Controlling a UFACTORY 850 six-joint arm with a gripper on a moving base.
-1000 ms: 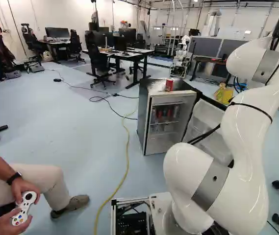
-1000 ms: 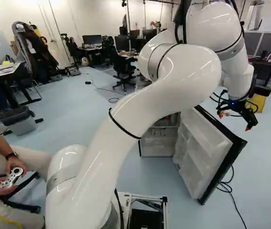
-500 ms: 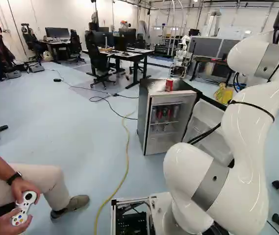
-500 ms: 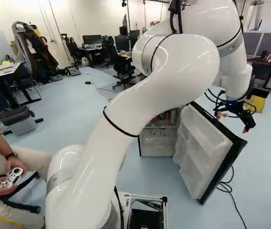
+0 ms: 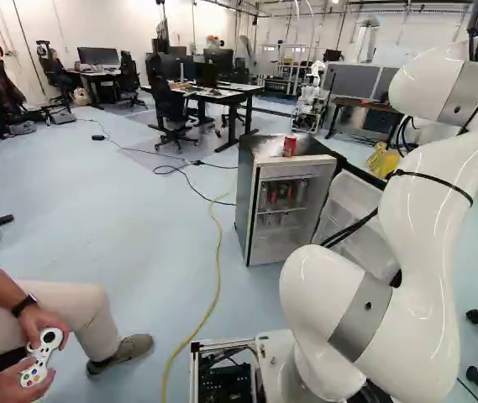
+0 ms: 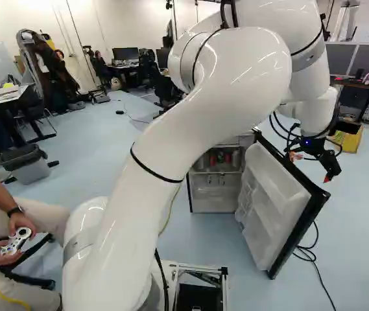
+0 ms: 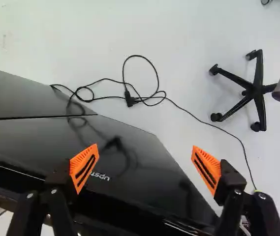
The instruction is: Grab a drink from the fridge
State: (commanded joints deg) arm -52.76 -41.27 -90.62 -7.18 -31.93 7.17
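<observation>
The fridge (image 5: pixel 244 201) is seen ahead of the base, its door (image 6: pixel 268 201) swung wide on its right side. Drinks are found in two places: several small cans (image 5: pixel 281 195) are kept on the fridge's upper shelf, and one red can (image 5: pixel 290 146) is set upright on the fridge's top, near the front edge. Which drink is wanted is not told by the task.

The gripper (image 7: pixel 145 167) is held to the right of the fridge, on the outer side of the open door. It is released: the fingers are spread well apart, one orange pad (image 7: pixel 84 167) facing the other, with nothing grasped. The door's glossy black outer face is seen below and ahead of them in the wrist view, and a black cable (image 7: pixel 140 98) lies on the floor beyond.

Both kinds of can are placed to the gripper's left, with the door standing between it and the fridge's opening. The shelf cans appear to be stood upright, so a grip from the sides would probably be needed. For those, the door must likely be cleared first, over or around its free edge; if the swing is made too low, the door could be knocked.
</observation>
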